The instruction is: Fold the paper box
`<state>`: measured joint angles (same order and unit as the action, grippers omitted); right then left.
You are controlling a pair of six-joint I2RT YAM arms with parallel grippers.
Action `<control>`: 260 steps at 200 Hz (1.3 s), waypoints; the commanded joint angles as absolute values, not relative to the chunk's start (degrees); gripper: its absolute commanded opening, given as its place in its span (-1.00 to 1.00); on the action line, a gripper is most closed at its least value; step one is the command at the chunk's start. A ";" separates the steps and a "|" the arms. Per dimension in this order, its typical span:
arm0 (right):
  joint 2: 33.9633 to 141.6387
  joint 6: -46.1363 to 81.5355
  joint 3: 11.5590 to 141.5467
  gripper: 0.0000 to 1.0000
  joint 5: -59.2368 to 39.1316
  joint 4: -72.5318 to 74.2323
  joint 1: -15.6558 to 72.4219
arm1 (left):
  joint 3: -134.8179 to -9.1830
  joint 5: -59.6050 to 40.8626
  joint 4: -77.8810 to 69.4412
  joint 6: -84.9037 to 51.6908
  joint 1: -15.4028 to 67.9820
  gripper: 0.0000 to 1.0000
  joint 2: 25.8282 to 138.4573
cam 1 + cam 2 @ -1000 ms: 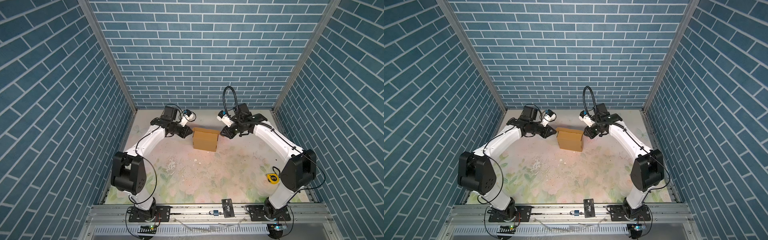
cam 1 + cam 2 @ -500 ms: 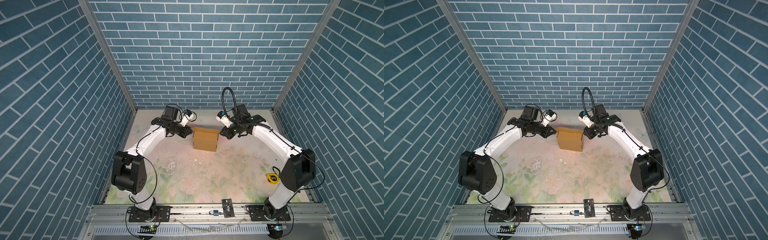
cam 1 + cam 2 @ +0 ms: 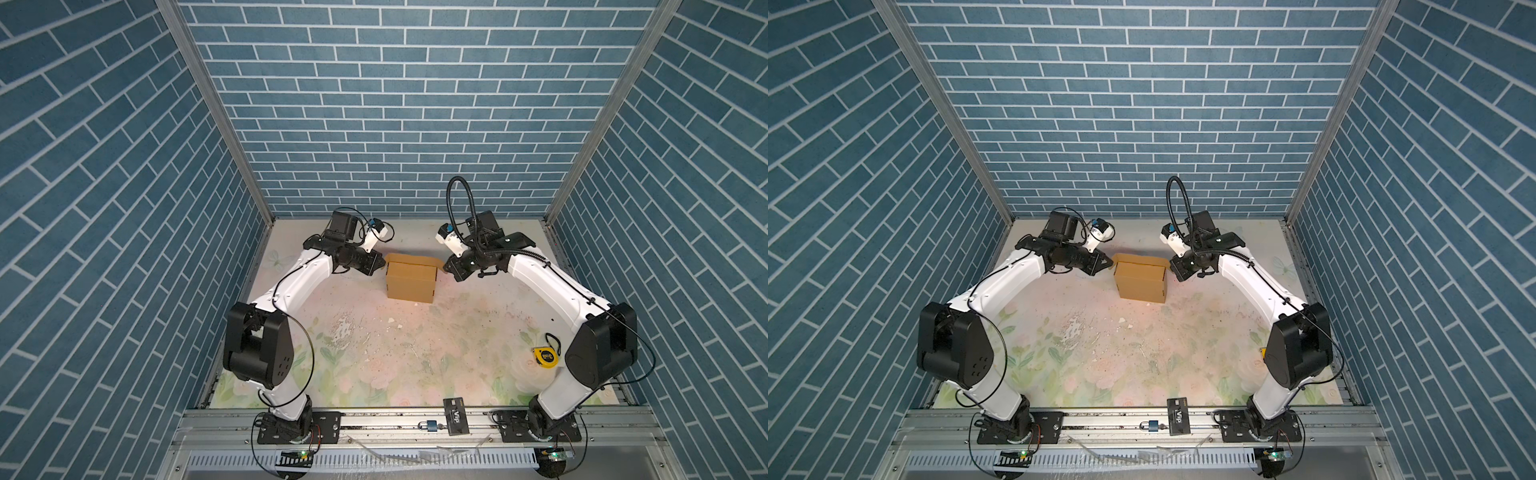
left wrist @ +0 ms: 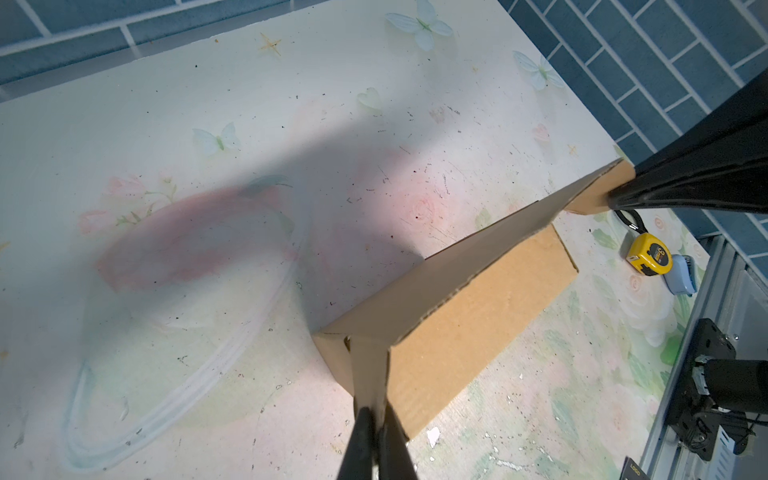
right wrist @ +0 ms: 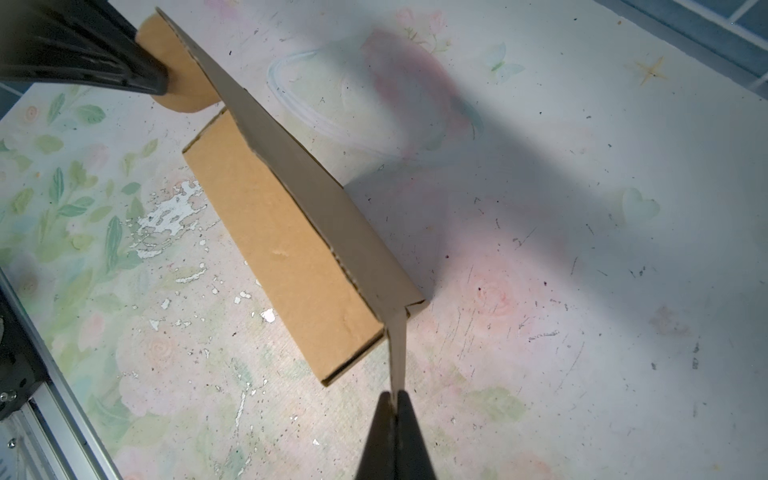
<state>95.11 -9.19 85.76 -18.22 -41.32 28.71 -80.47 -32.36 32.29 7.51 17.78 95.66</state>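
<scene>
Across the far centre of the floral table, we find both arms converging on one workpiece. The left arm rises from its base on the near rail, bends at the dark elbow housing, and extends its white forearm toward the far middle. The right arm mirrors this pose from the opposite side.

Between them, the paper box rests on the table, well apart from the near rail. Its body lies flat, and in both wrist views its lid flap stands tilted up along the far long edge.

We observe the left gripper level with the box's left end, jaws pinched tight on the narrow end tab of that flap. The right gripper holds the matching tab at the right end, its jaws likewise clamped on cardboard.

A yellow tape measure lies near the right arm's elbow housing.
</scene>
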 commanded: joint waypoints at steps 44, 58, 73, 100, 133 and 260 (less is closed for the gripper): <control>94.13 -4.02 86.22 -1.00 -19.67 -40.06 30.65 | -82.73 -31.69 32.83 3.56 19.33 -0.88 95.36; 93.96 -2.83 86.32 -1.00 -20.03 -39.49 31.01 | -82.35 -31.17 31.89 1.18 19.42 -0.91 95.45; 93.87 -1.43 86.50 -1.00 -20.13 -39.03 31.19 | -82.34 -30.15 31.77 -0.85 19.92 -0.94 95.68; 93.97 1.09 86.74 -1.00 -20.98 -38.18 31.55 | -81.96 -30.72 30.90 -3.99 20.32 -0.97 95.62; 94.39 4.01 86.92 -1.00 -19.93 -37.63 31.82 | -82.12 -30.65 30.67 -5.90 21.08 -0.97 96.34; 94.56 11.81 84.85 -1.00 -17.87 -34.44 33.02 | -77.26 -28.36 25.93 -11.38 22.78 -0.98 97.40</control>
<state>95.13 9.37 85.65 -16.60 -38.39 31.35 -79.40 -26.41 26.55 -9.67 20.67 95.85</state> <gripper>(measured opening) 0.046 0.045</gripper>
